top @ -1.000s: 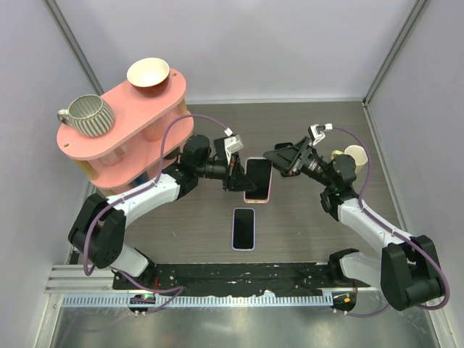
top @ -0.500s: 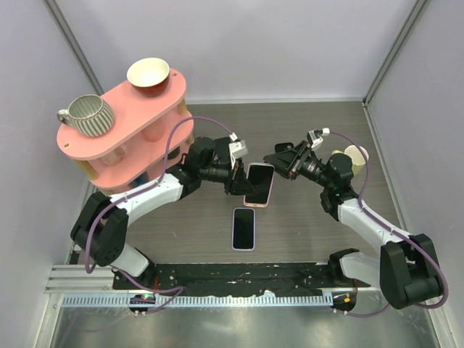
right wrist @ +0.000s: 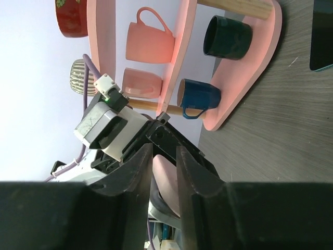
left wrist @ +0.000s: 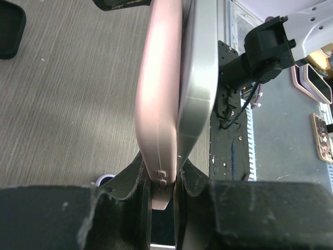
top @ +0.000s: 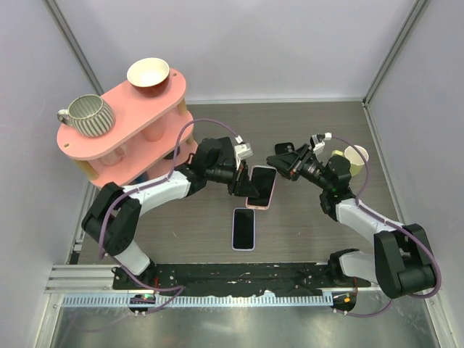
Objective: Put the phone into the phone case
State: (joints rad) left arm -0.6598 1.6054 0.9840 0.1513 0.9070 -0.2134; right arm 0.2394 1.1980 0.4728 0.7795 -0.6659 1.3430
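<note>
My left gripper (top: pixel 239 177) is shut on the near edge of a pink phone case (top: pixel 259 187) and holds it tilted above the table. A dark-screened phone sits in the case. In the left wrist view the case (left wrist: pixel 158 104) and the phone's grey side (left wrist: pixel 200 78) lie side by side and part slightly at the far end. My right gripper (top: pixel 277 159) is at the case's far corner. Its fingers (right wrist: pixel 143 166) stand narrowly apart with the pink case (right wrist: pixel 166 182) between them. A second phone (top: pixel 243 228) lies flat on the table below.
A pink two-level shelf (top: pixel 123 138) stands at the back left with a striped mug (top: pixel 88 114) and a bowl (top: pixel 148 72) on top and mugs such as a blue one (right wrist: pixel 200 96) underneath. A yellow mug (top: pixel 357 154) stands at the right. A black rail (top: pixel 239 279) runs along the near edge.
My left gripper has lowered the case a little. The right gripper has moved down and turned slightly. The phone on the table has not moved.
</note>
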